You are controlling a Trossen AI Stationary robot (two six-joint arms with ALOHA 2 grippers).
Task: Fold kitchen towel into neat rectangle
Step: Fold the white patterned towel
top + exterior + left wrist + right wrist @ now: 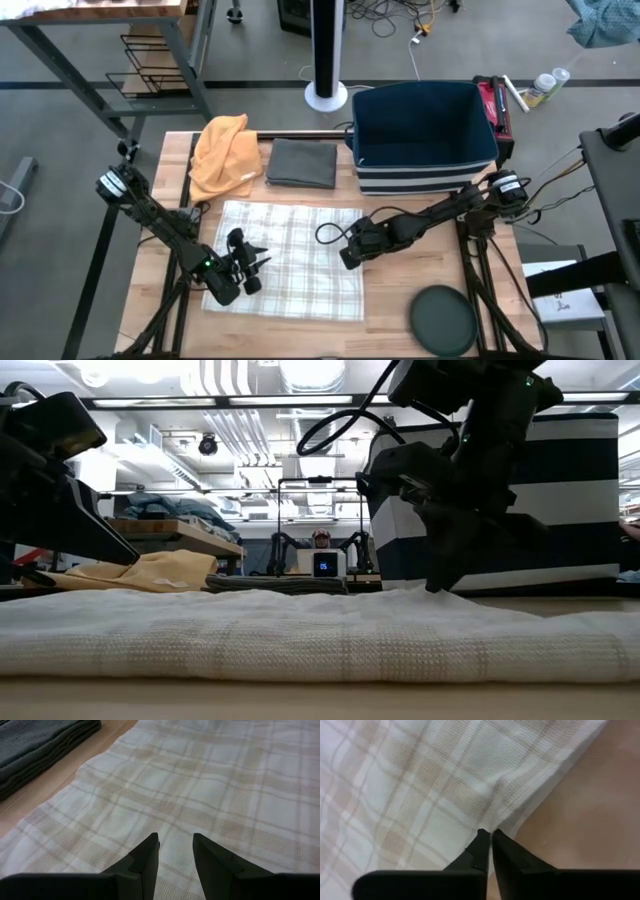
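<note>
Your left claw [175, 851] hovers with fingers parted above the white plaid woven kitchen towel [210, 785]; a folded dark grey cloth [35, 745] lies beside it on the wooden desk [60, 777].

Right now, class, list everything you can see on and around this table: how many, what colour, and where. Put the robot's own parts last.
White plaid woven kitchen towel: one, white with beige checks, spread flat mid-table.
Folded grey cloth: one, dark grey, back of table, beside the bin.
Crumpled orange cloth: one, orange-yellow, back left corner.
Navy fabric storage bin: one, navy with white stripes, back right.
Round dark disc: one, dark grey, front right corner.
Wooden table: one, light wood.
Left hand: one, black, open above the towel's left part.
Right hand: one, black, shut on the towel's right edge.
</note>
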